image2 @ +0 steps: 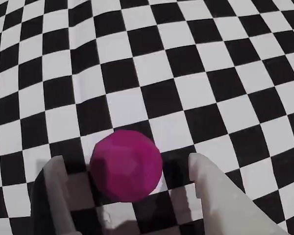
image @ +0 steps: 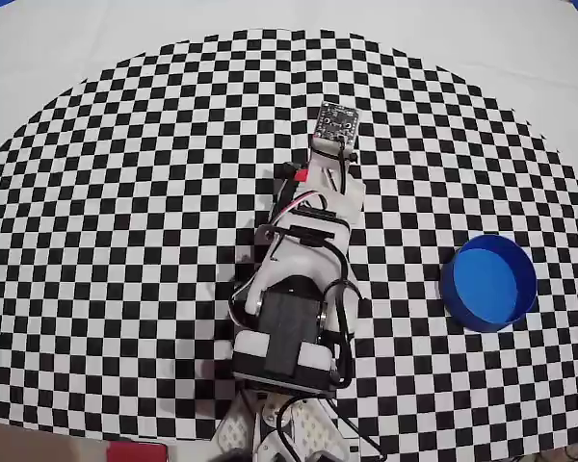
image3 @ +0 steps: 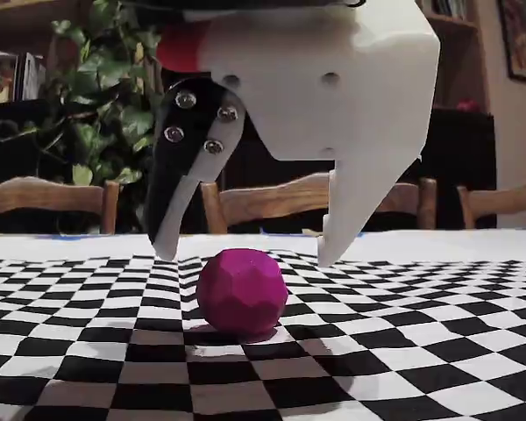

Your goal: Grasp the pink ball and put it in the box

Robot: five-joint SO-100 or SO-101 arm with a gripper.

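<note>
Wrist view: pink ball (image2: 126, 165) on checkered cloth (image2: 186, 73), sitting btwn the two white fingertips (image2: 208, 181), one tip each side, gap visible on both sides of ball, so no contact. Gripper (image2: 125, 169) spread wide, wider than ball, holding nothing.

Fixed view, low angle: gripper (image3: 245, 256) poised right above ball (image3: 242, 292), tips down approx to level w/ ball's top, not touching cloth (image3: 403, 351). Left finger (image3: 177, 210) dark w/ white edge and four screws; right finger (image3: 355, 210) plain white, part of big white body. Ball resting on cloth, faceted surface, shadow under it. Bkgd: wooden chairs (image3: 272, 203), leafy plant (image3: 105, 105), shelves.

Overhead view: arm (image: 303, 279) reaching up-frame from bottom center across checkered cloth (image: 125, 192), camera board (image: 335, 120) at far end. Ball hidden under arm here, prob beneath wrist area, can't confirm. Box (image: 488, 282) round, bright blue, low wall, nothing inside, at right of frame, well apart from arm and gripper. Ball therefore not in box; on cloth near center, well left of box as this view shows it.
</note>
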